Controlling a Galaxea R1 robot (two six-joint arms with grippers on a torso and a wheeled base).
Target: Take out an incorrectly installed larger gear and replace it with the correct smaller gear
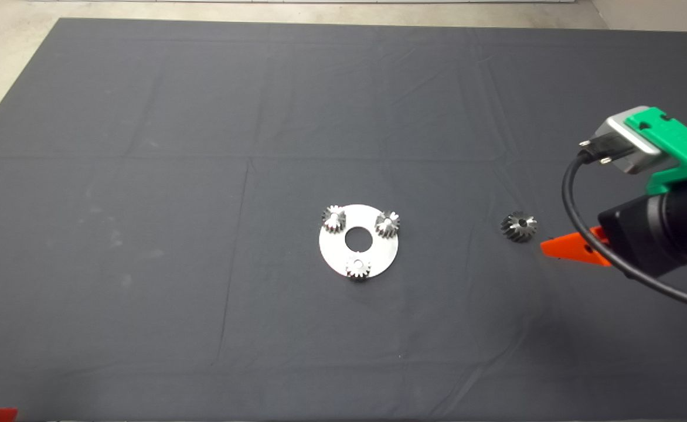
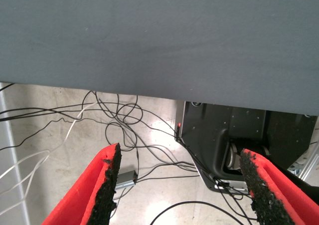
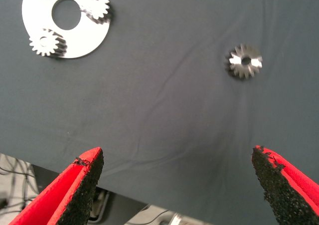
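R gripper [image 3: 174, 185], green body w/ two red fingers, is sitting at the right edge of the head view, mid-height, over the dark mat [image 1: 144, 176]. Fingers are spread wide apart, nothing between the pads; the wrist view is showing bare mat in the gap.

Key relation: the larger gear [image 1: 519, 226], a flared steel gear w/ slanted teeth, dark flanks and small centre hole, is lying flat on the mat just beside the R gripper's visible red fingertip, toward frame centre. Not touching. Bore is pointing up, so no long axis to align to; any finger orientation across the diameter should do. In the R wrist view the same gear [image 3: 244, 61] is sitting ahead of the fingers, offset toward one finger's side.

Round flat steel disc w/ centre hole [image 1: 332, 249] is lying at frame centre, well apart from the gripper. Three small shiny steel gears are seated on it: upper left [image 1: 334, 218], upper right [image 1: 387, 224], bottom [image 1: 357, 267]. One of these is the smaller gear; cannot tell which.

L gripper [image 2: 179, 185] is parked off the mat's edge, fingers apart, looking at floor cables.

Judgement: swap appears done; R arm is nearer to everything.
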